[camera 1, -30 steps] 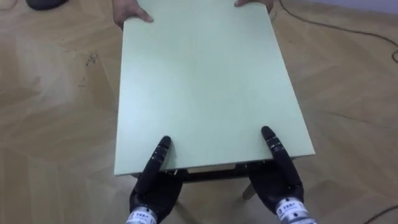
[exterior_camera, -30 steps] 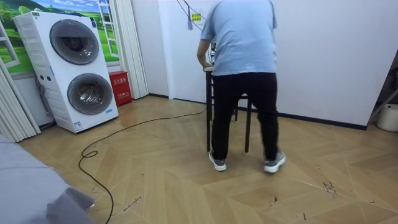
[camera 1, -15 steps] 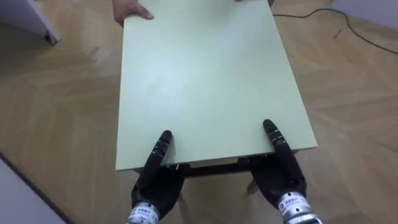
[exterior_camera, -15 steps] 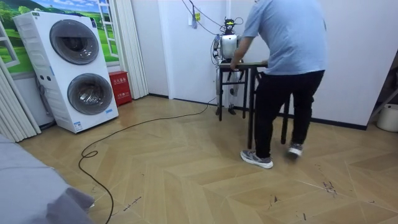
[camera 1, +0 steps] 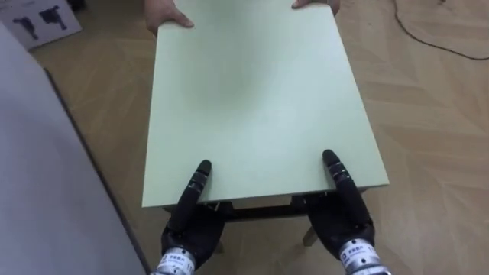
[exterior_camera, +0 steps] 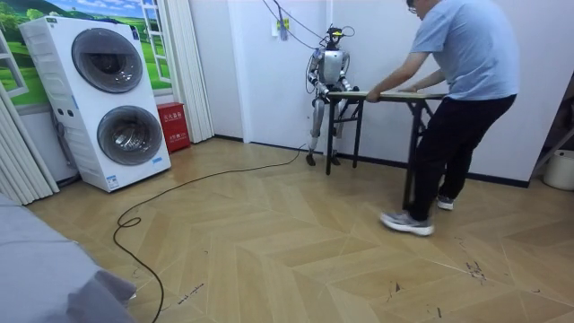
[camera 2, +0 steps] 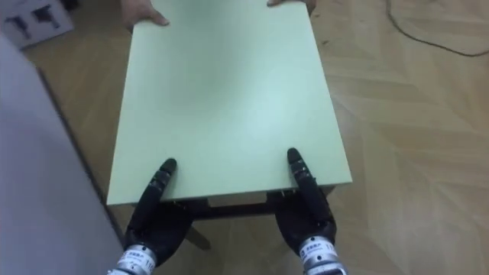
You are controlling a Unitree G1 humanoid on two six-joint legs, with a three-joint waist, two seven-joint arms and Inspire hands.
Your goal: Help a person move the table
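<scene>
Herringbone wood floor point(camera 1: 432, 122) lay under the whole scene, with a pale grey surface point(camera 1: 46, 183) rising close on the robot's left. Nearest the camera, the left hand point(camera 1: 187, 228) sat at the near edge of the light green bench point(camera 1: 252, 99), its thumb laid flat on the top and the rest tucked beneath the edge, so whether it was clenched on the bench could not be told. The right hand point(camera 1: 342, 225) matched it at the other near corner, thumb on top, its hold equally impossible to tell. Between them a dark frame point(camera 1: 260, 208) showed below the top. The bench stretched away from the robot, bare on its surface. At its far end a person's hands point(camera 1: 170, 15) held the two far corners. Beyond, a dark cable point(camera 1: 435, 44) curved across the floor, and a white box point(camera 1: 34, 19) lay off to the left. From across the room, the robot stood near a white wall point(exterior_camera: 260, 72) at one end of the bench, and the person point(exterior_camera: 457, 81) leaned forward in a wide stride at the other end. Two stacked washing machines point(exterior_camera: 108, 99) stood well apart on the room view's left.
</scene>
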